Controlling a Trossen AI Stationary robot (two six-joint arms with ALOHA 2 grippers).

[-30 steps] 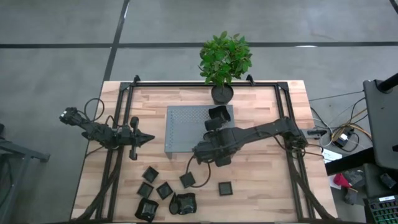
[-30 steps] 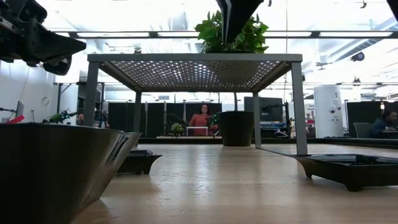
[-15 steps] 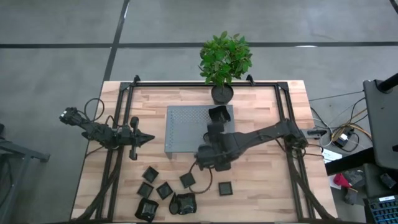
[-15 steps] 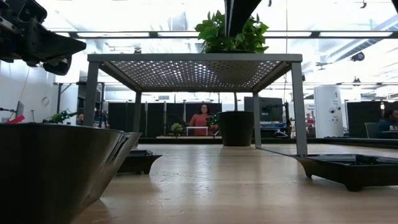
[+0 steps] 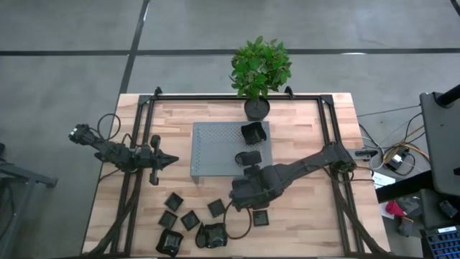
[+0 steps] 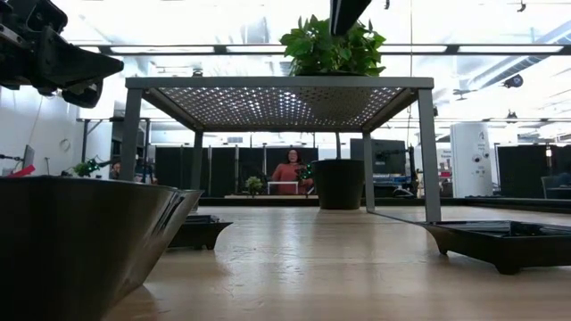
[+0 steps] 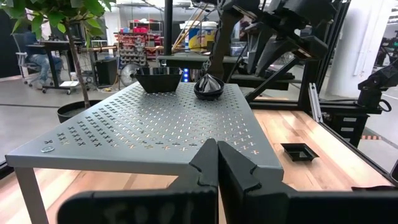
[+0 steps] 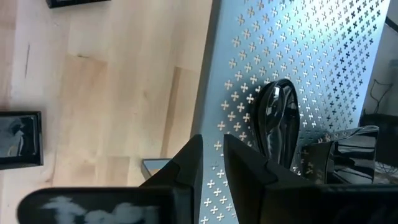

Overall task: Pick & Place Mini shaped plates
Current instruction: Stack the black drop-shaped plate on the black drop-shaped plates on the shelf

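the right gripper (image 8: 211,158) had its fingers a narrow gap apart, holding nothing — it hung over the wooden table (image 5: 302,216) just off the near edge of the grey perforated platform (image 5: 212,147). the left gripper (image 5: 167,161) was closed and empty, left of the platform. two mini shaped plates (image 5: 252,132) sat on the platform; the others lay on the table near its front edge.

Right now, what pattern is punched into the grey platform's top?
Rows of small cross-shaped cutouts cover the grey platform; the left wrist view shows it best.
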